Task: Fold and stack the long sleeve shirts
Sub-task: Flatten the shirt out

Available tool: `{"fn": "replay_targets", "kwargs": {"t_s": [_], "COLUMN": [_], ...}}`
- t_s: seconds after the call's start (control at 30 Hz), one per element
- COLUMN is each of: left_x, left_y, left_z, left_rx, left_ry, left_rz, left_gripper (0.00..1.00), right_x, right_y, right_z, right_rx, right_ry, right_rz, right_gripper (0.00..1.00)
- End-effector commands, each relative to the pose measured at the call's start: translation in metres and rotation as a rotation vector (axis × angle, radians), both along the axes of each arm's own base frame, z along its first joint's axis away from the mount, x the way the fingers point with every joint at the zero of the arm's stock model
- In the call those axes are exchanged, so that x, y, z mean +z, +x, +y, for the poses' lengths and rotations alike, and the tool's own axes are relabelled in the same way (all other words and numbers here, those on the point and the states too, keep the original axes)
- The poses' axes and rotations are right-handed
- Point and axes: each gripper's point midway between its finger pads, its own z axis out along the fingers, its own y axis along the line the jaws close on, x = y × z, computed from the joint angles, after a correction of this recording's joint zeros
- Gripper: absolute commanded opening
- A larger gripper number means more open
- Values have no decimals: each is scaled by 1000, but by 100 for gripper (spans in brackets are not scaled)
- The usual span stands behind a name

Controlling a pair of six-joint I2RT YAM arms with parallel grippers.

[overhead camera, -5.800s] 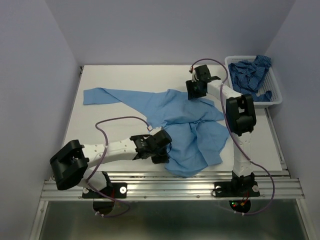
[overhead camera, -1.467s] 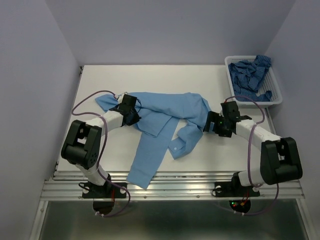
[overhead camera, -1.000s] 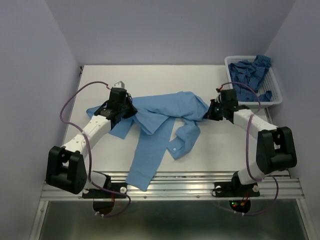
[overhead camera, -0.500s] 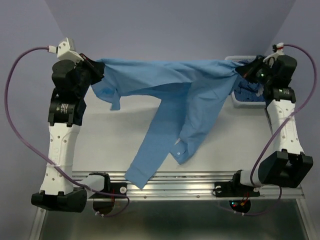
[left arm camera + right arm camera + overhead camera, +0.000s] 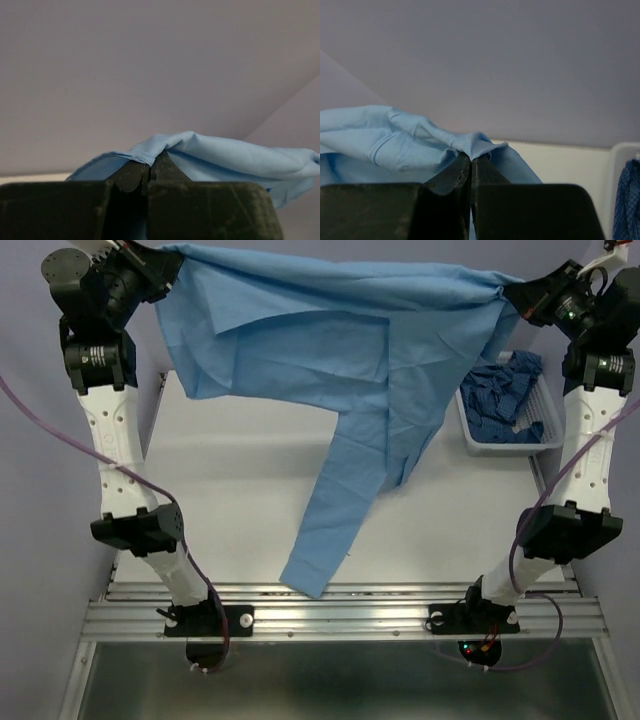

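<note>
Shirt in hand: I saw the light blue shirt (image 5: 330, 350) hanging spread in the air above the table (image 5: 220, 490). One long sleeve (image 5: 325, 530) trailed down toward the near edge. I could not tell whether its end touched the surface.
Handling: I judged the cloth light, soft and limp. It would sag and swing rather than hold a shape. I rated seams, shoulders and hem corners the best holds, where the fabric lies doubled.
Left gripper (image 5: 149, 172): pinched fully closed on a fold at the shirt's upper left edge, with cloth draped over its tips.
Right gripper (image 5: 471, 165): clamped the same way on the upper right edge.
Shirt relative to grippers: stretched between the two, with the body hanging below both.
Second shirt: the darker patterned shirt (image 5: 500, 400) lay crumpled in the white basket (image 5: 545, 443) at the table's right side, well apart from both grippers.
</note>
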Motion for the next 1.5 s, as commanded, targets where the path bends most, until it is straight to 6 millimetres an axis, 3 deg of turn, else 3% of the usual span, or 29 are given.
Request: {"fn": "replay_targets", "kwargs": {"t_s": [0.0, 0.07, 0.13, 0.2, 0.27, 0.3, 0.37, 0.4, 0.5, 0.53, 0.57, 0.6, 0.67, 0.77, 0.8, 0.9, 0.93, 1.0, 1.03, 1.07, 1.13, 1.17, 1.23, 1.27, 1.3, 1.33, 1.37, 1.43, 1.47], "left_x": [55, 73, 70, 68, 24, -14, -64, -117, -185, -246, -265, -320, -368, -447, -457, -475, -463, -461, -443, -438, -432, -446, -444, -448, -457, -455, -459, -462, -461], "left_y": [-21, -34, -36, -48, -27, -21, -16, -21, -41, -46, -56, -67, -79, -97, -96, -84, -70, -54, -38, -30, -10, -8, 3, 6, 9, 10, 10, 3, 0], "left_z": [-14, -15, -14, -16, -9, -6, 2, 5, 15, 15, 15, 14, 13, 17, 20, 24, 25, 29, 32, 37, 41, 42, 43, 43, 42, 42, 41, 39, 35], "left_rx": [-256, -289, -274, -265, -238, -224, -163, -126, -11, 3, 22, 35, 52, 98, 119, 141, 144, 164, 178, 203, 207, 208, 203, 200, 194, 189, 181, 183, 184], "left_ry": [-49, -34, -25, 2, -30, -54, -77, -107, -121, -143, -134, -153, -166, -154, -156, -154, -145, -127, -118, -105, -101, -97, -87, -85, -79, -76, -69, -64, -57], "left_rz": [-182, -263, -259, -259, -125, -25, 80, 189, 292, 416, 443, 560, 664, 877, 915, 986, 957, 953, 907, 895, 882, 930, 928, 935, 958, 970, 984, 999, 992], "left_gripper": [0, 0, 0, 0, 0, 0, 0, 0, 0, 1, 3, 4, 6, 7, 7, 7, 6, 4, 5, 7, 11, 14, 29, 48, 55, 61, 72, 81, 87], "right_x": [62, 80, 83, 57, 46, 3, -19, -69, -125, -148, -187, -205, -250, -286, -303, -305, -318, -297, -292, -305, -306, -308, -319, -302, -334, -345, -337, -347, -341], "right_y": [5, -1, -5, 3, -9, 0, -22, -18, -48, -55, -66, -71, -79, -79, -74, -51, -39, -13, -2, 13, 34, 53, 69, 85, 96, 94, 101, 96, 97], "right_z": [-3, 0, 1, -1, 1, -3, -1, -11, -8, -4, 0, 3, 8, 1, -2, -9, -12, -17, -20, -18, -13, -5, 2, 3, 5, 3, 1, 7, 13], "right_rx": [3, 15, 17, 16, 4, -8, -33, -88, -111, -97, -86, -77, -70, -84, -84, -86, -83, -68, -68, -49, -41, -6, 13, 19, 22, 15, 14, 41, 57], "right_ry": [-15, -23, -30, -17, -36, -15, -28, -8, -22, -9, 21, 43, 97, 55, 55, 56, 64, 54, 48, 30, -16, -65, -95, -132, -142, -143, -161, -168, -187], "right_rz": [-164, -214, -224, -155, -133, -29, 20, 141, 269, 320, 406, 449, 546, 677, 726, 719, 754, 689, 675, 695, 702, 710, 740, 690, 759, 821, 802, 833, 788], "right_gripper": [1, 1, 1, 1, 1, 1, 2, 3, 4, 4, 4, 4, 3, 3, 3, 3, 3, 3, 3, 3, 3, 3, 4, 8, 13, 23, 54, 95, 100]}}
